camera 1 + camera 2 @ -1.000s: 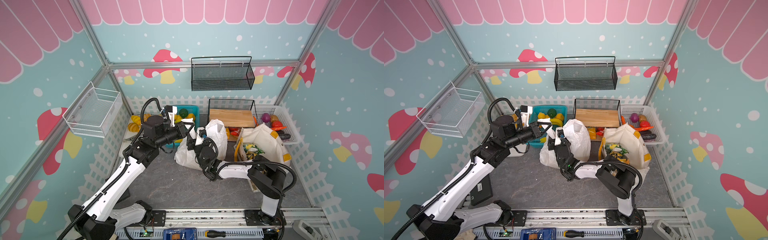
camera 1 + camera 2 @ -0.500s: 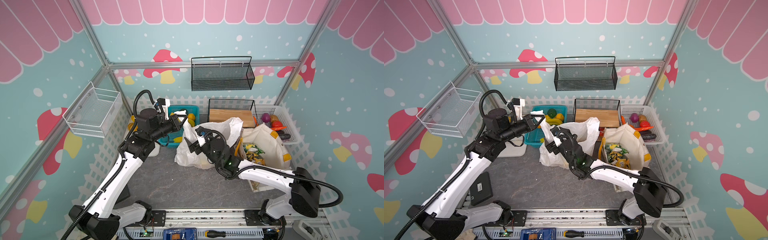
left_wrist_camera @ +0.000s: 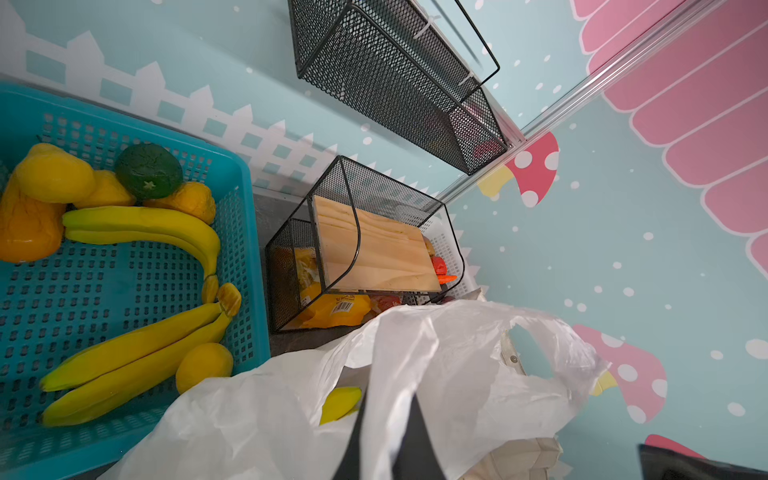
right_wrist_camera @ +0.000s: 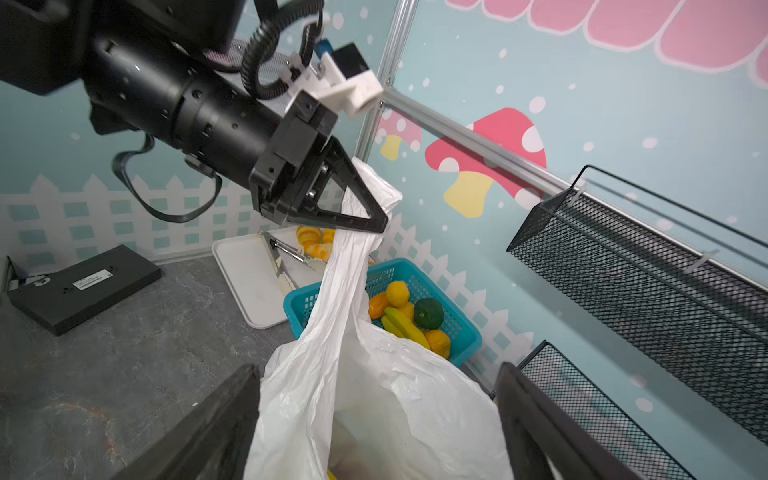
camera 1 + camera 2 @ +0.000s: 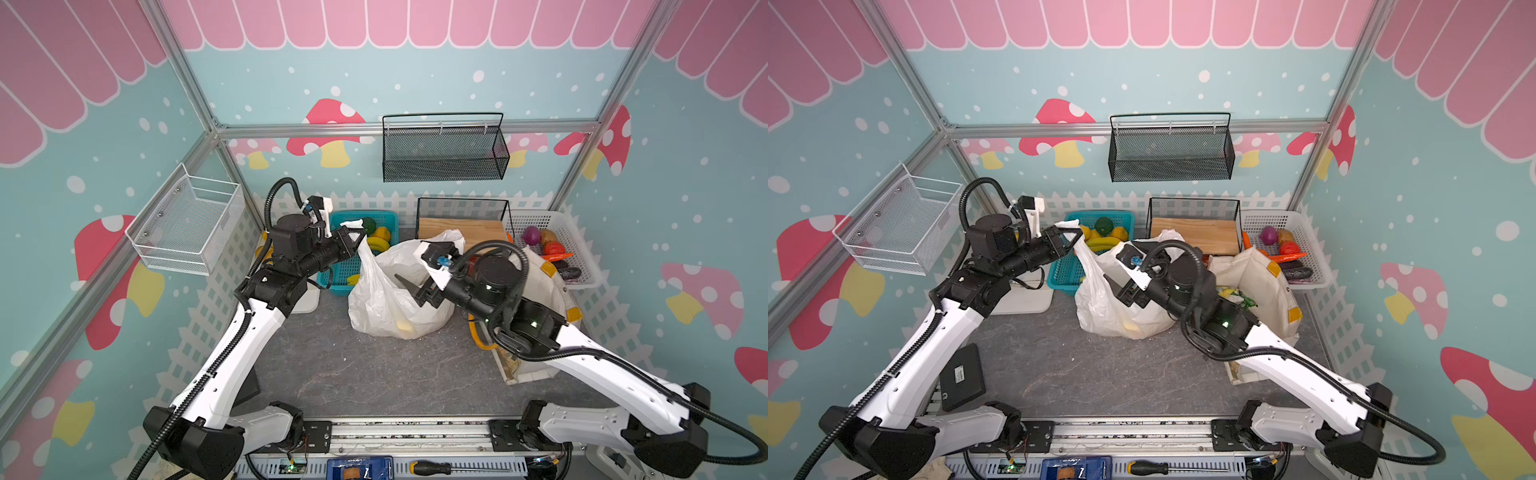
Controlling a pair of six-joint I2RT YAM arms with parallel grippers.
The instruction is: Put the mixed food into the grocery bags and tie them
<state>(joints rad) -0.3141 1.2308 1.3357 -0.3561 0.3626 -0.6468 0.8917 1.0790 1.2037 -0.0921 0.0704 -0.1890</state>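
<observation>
Bagging seemed under way: the left end effector [image 4: 374, 220] clamped the thin white plastic carrier bag [image 5: 390, 299] by its handle. The right end effector [image 5: 415, 291] gaped empty, bag mouth just ahead, needing the bag's other handle or rim next.

White links [image 5: 232, 361], black joints [image 5: 270, 291], ribbed cables [image 5: 269, 199], black left gripper [image 4: 380, 223]

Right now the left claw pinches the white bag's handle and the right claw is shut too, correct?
No: the right claw is open, as the right wrist view shows. The left claw does pinch the handle of the white bag.
</observation>
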